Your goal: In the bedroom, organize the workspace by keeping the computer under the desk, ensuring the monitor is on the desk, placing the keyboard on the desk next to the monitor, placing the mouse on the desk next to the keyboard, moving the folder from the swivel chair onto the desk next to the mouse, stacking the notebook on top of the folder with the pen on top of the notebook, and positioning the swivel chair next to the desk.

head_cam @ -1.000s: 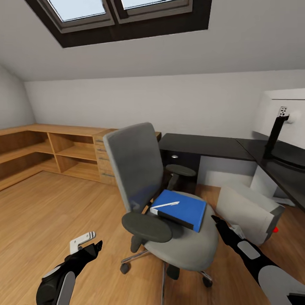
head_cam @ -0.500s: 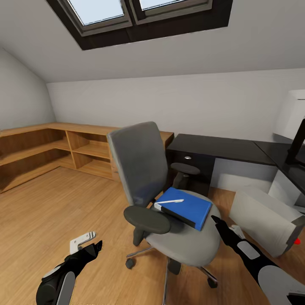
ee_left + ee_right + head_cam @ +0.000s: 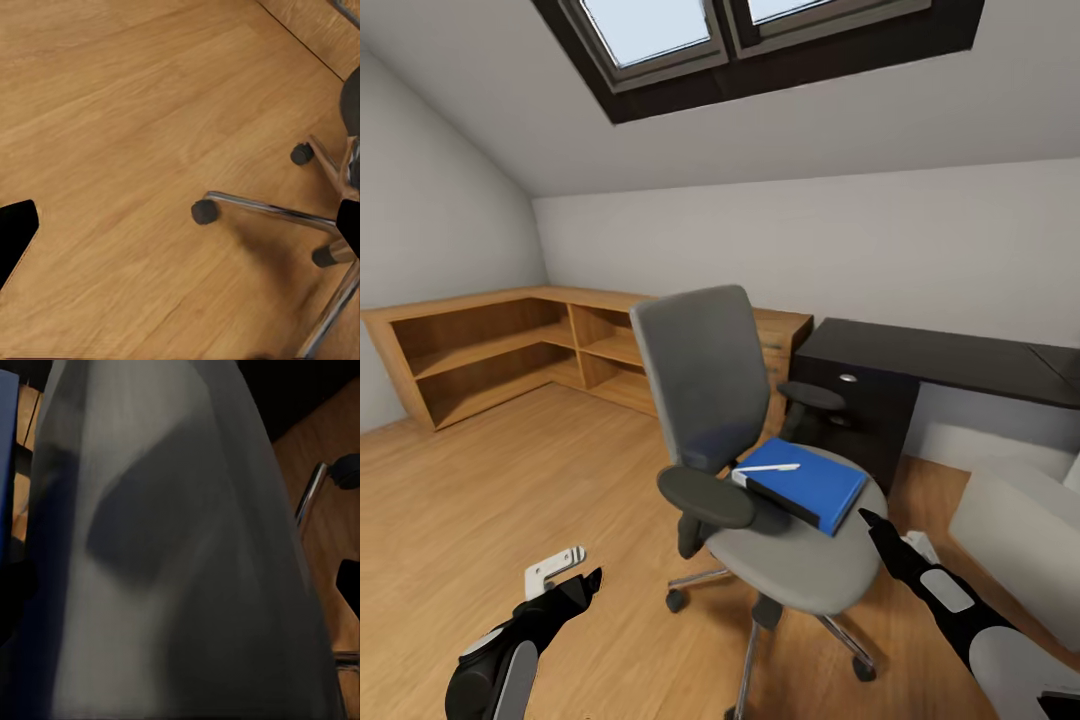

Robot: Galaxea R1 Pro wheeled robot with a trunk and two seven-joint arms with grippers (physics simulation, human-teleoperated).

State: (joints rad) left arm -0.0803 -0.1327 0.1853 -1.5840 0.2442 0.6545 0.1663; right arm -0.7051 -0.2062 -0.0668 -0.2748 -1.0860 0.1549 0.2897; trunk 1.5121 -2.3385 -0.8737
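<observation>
The grey swivel chair (image 3: 705, 385) stands mid-floor, and its seat (image 3: 172, 547) looms close in the right wrist view. On the seat lies the blue folder (image 3: 805, 483) with a white pen (image 3: 768, 467) on top; I cannot tell a notebook apart from the folder. The black desk (image 3: 940, 355) runs along the back wall, on the right, with the pale grey computer case (image 3: 1025, 545) on the floor before it. My left gripper (image 3: 588, 580) hangs open over the bare floor left of the chair. My right gripper (image 3: 870, 520) is open just off the seat's right edge, near the folder.
Wooden shelving (image 3: 490, 350) lines the left and back walls, with a drawer unit (image 3: 780, 335) behind the chair. The chair's wheeled base (image 3: 285, 214) spreads over the wooden floor (image 3: 510, 500). A skylight (image 3: 690, 25) is set into the sloping ceiling.
The whole view has swung left, so the chair, desk and computer sit further right in the picture and the monitor has left it. Both arms hold the same pose.
</observation>
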